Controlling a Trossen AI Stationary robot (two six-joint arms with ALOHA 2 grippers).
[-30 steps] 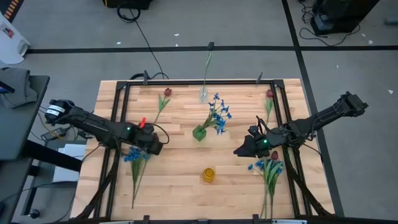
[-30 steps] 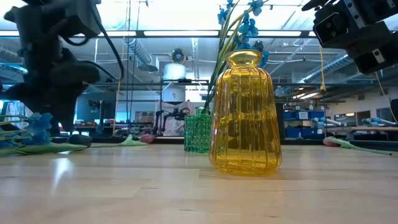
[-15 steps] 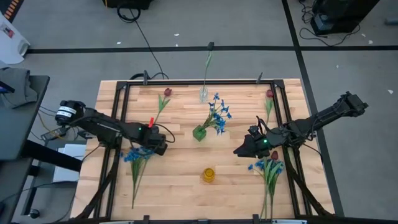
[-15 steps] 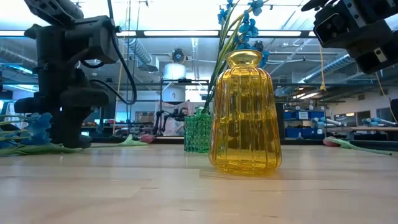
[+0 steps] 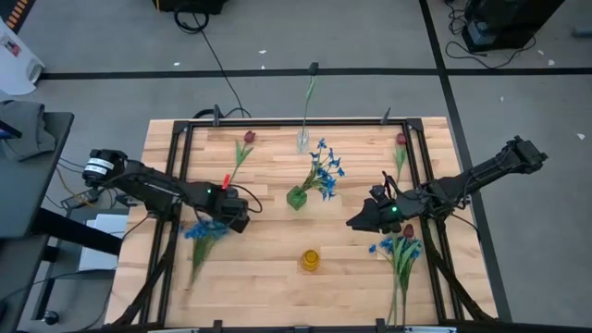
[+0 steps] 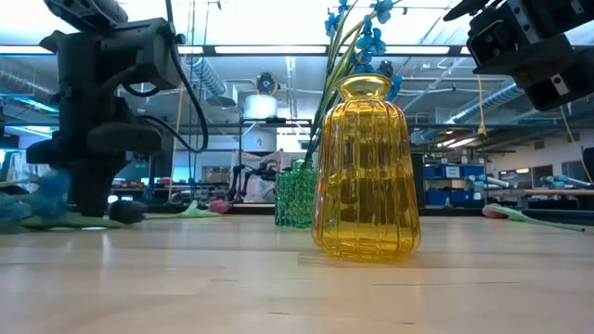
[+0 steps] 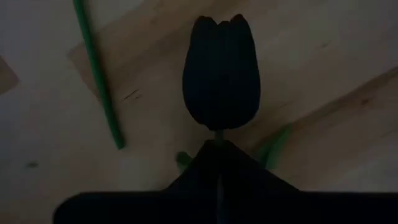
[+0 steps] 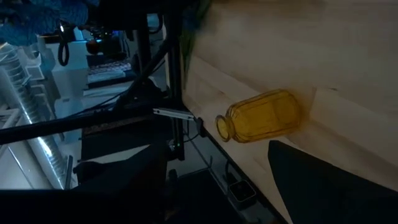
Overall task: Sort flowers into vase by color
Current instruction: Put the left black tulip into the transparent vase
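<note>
At the table's left, my left gripper [image 5: 231,220] points down and is shut on a black tulip [image 7: 217,74]. A spray of blue blossoms [image 5: 199,231] and loose green stems [image 7: 99,74] lie on the wood beside it. My right gripper [image 5: 356,222] hangs open above the table right of centre and holds nothing. A yellow vase [image 5: 310,260] stands near the front. A green vase [image 5: 296,197] holds blue flowers, and a clear vase [image 5: 302,141] holds one thin stem. My left gripper pinches the tulip's stem [image 7: 217,135] right below the bud, between its two shut fingers [image 7: 205,168]. It comes from above, pointing down. The bud sticks out past the fingertips, low over the wood; whether it still rests there, I cannot tell.
Single red tulips lie at the far left [image 5: 245,139] and far right [image 5: 400,141]. A bunch of blue and red flowers [image 5: 400,250] lies at the near right. A dark frame [image 5: 176,166] runs along the table's sides and back.
My left gripper has gone a little toward the table's right edge and down onto the flowers at the left, and has shut on the tulip's stem. The blue spray and the long stems beside it have shifted and show blurred.
</note>
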